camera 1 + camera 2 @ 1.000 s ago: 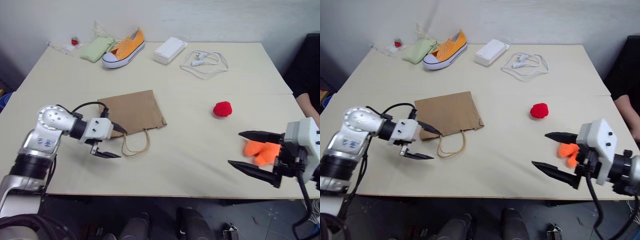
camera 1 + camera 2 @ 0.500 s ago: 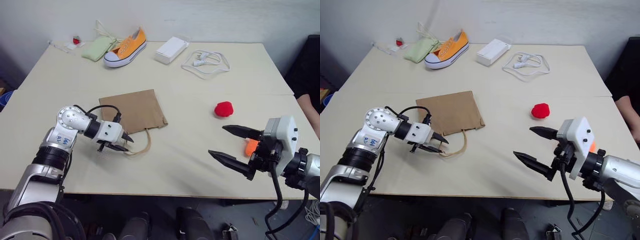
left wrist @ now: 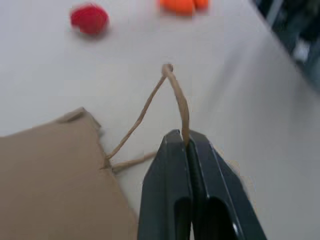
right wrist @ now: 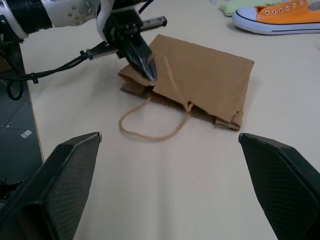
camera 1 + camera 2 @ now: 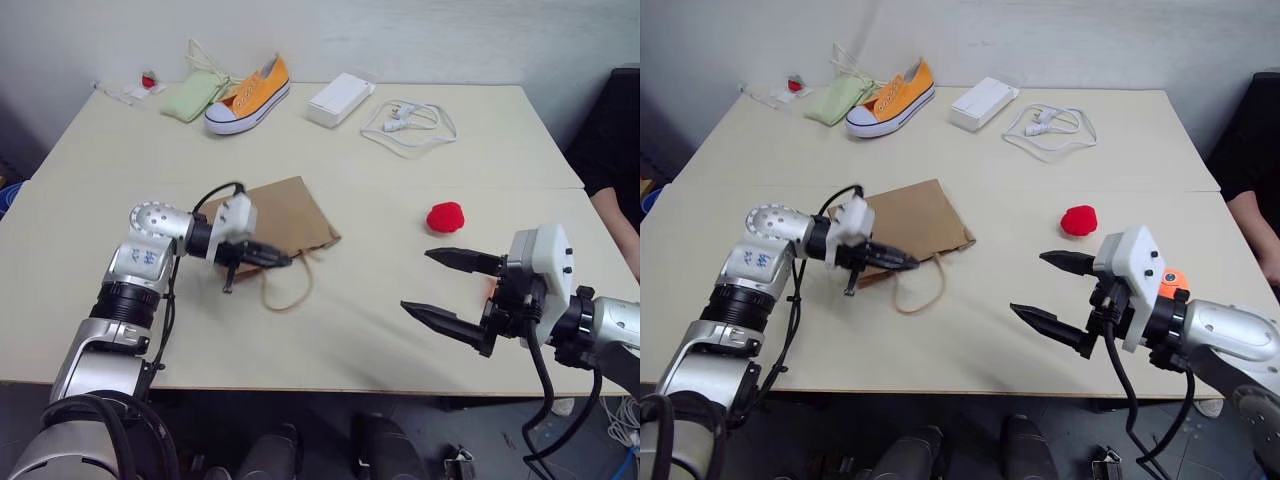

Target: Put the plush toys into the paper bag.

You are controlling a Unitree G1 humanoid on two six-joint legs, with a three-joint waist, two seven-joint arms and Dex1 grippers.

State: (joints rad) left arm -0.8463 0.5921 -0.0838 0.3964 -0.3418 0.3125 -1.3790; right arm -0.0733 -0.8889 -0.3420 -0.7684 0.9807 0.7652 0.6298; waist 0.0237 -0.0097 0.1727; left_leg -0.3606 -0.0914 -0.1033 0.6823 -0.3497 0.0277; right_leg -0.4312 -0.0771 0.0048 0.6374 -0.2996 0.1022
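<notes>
The brown paper bag (image 5: 285,210) lies flat on the table's middle left. My left gripper (image 5: 285,262) is at its near edge, shut on one twisted loop handle (image 3: 175,95), which it holds raised. The other handle (image 5: 290,295) lies on the table. The small red plush toy (image 5: 446,217) sits to the right of the bag. The orange plush toy (image 5: 1172,281) lies near the table's front right, mostly hidden behind my right gripper (image 5: 418,281). That gripper is open and empty, level above the table and pointing toward the bag (image 4: 200,75).
Along the far edge lie an orange sneaker (image 5: 248,95), a pale green pouch (image 5: 195,97), a white box (image 5: 340,100) and a coiled white cable (image 5: 408,125). A person's dark sleeve (image 5: 615,150) shows at the right edge.
My left gripper moved right, then closed on the bag's handle. My right gripper moved left, in front of the orange toy.
</notes>
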